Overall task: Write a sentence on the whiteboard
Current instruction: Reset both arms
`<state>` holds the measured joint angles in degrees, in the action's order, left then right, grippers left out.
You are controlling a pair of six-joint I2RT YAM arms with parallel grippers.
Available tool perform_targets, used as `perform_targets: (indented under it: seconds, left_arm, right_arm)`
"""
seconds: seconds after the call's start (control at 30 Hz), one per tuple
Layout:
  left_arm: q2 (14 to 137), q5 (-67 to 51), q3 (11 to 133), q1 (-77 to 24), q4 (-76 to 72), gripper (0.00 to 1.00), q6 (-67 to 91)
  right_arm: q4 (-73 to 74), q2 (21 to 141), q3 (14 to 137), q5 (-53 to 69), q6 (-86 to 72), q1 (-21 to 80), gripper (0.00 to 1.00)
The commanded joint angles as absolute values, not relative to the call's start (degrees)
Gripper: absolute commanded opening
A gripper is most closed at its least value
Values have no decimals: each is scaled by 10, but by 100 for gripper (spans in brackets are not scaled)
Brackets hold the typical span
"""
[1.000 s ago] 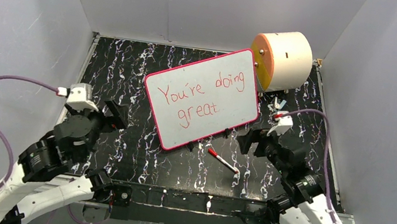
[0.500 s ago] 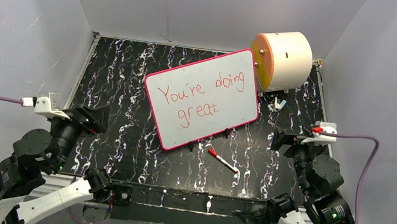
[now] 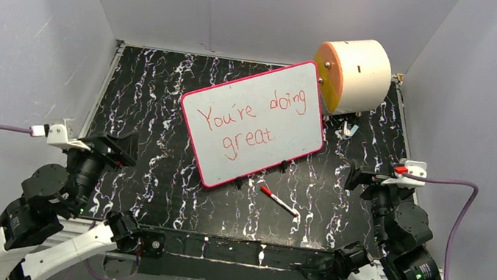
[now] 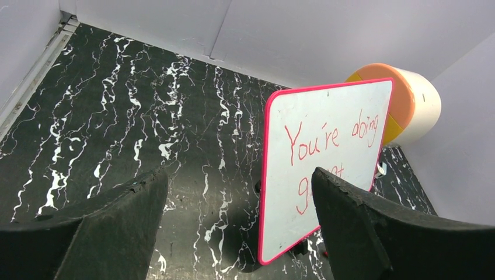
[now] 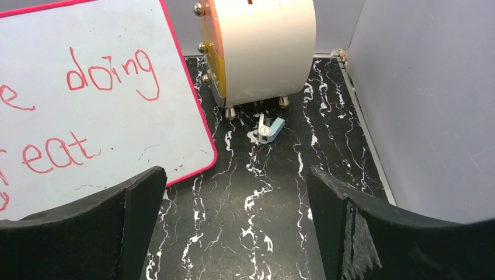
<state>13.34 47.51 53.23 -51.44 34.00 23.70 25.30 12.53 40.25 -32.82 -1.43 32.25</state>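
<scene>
Since the lettering reads as complete, the task appears to be at its closing step, with nothing in either arm's hold. On the black marbled counter (image 3: pixel 165 83) the whiteboard (image 3: pixel 291 135) stands propped on its lower edge near the middle, turned at an angle, its pink-red frame unbroken. Just beyond its far right corner sits a cream cylinder (image 3: pixel 363 72) with an orange face. The left end effector (image 3: pixel 118 149) is raised high at the near left and the right end effector (image 3: pixel 360 177) at the near right, each well apart from the board; both wrist views show the jaws spread wide with only counter between them, so both are released and empty. The sentence (image 3: pixel 245 119) runs in red across the board's face in two lines, "You're doing" above "great". A slim red-capped marker (image 3: pixel 279 200) lies flat on the counter just near of the board, untouched. A small blue-grey fitting (image 5: pixel 270 129) lies by the cylinder's feet. Judging from this, the next move calls only for keeping both arms clear of the board; adding any stroke would mean the right arm first closing on the marker's thin barrel.
</scene>
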Motion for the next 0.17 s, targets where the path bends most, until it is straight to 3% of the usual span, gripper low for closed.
perform_targets:
  seconds: [0.0, 0.13]
  left_arm:
    - [140, 492, 526, -512, 315, 89, 231]
    - [137, 503, 518, -512, 306, 90, 230]
  right_arm:
    - [214, 124, 397, -339, -5, 321, 99]
    - [211, 127, 396, -340, -1, 321, 99]
